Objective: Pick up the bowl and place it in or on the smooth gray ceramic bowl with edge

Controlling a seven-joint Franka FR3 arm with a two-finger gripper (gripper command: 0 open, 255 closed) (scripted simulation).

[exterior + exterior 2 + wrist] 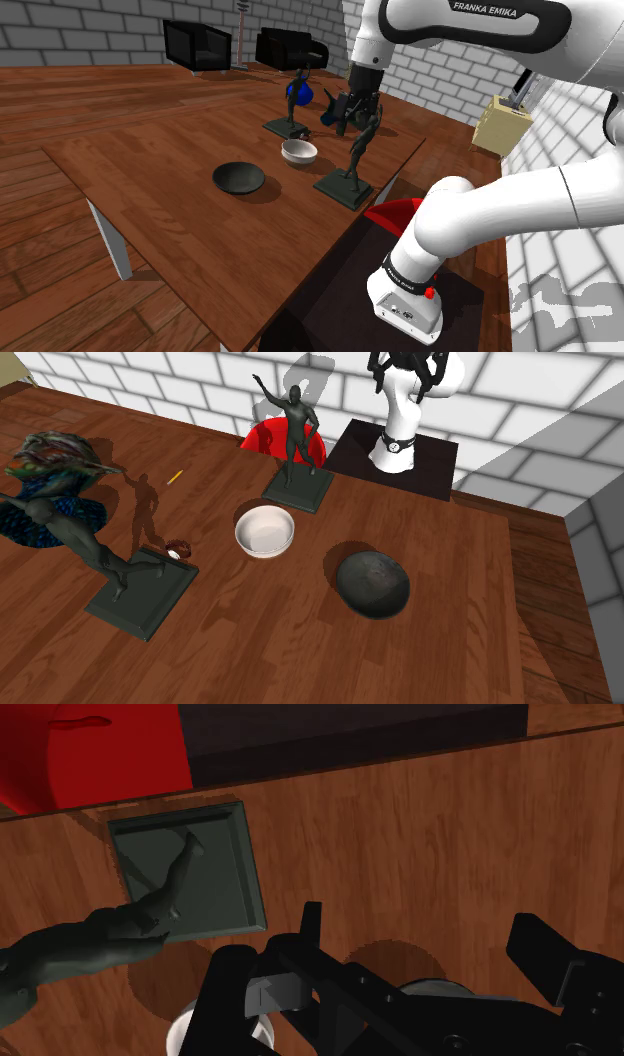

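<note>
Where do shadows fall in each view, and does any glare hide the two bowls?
Shoulder view: no glare, white bowl and dark bowl both plain, soft shadows beside them. Second exterior view: the upright statue casts its shadow on the brick wall. Wrist view: round shadows on the table by the open gripper.

Wooden bench (250,642) carrying a white bowl (265,532) and a dark bowl (372,583), set apart. The white bowl lies between a grey figurine (295,432) and another grey figurine (75,537).
</note>
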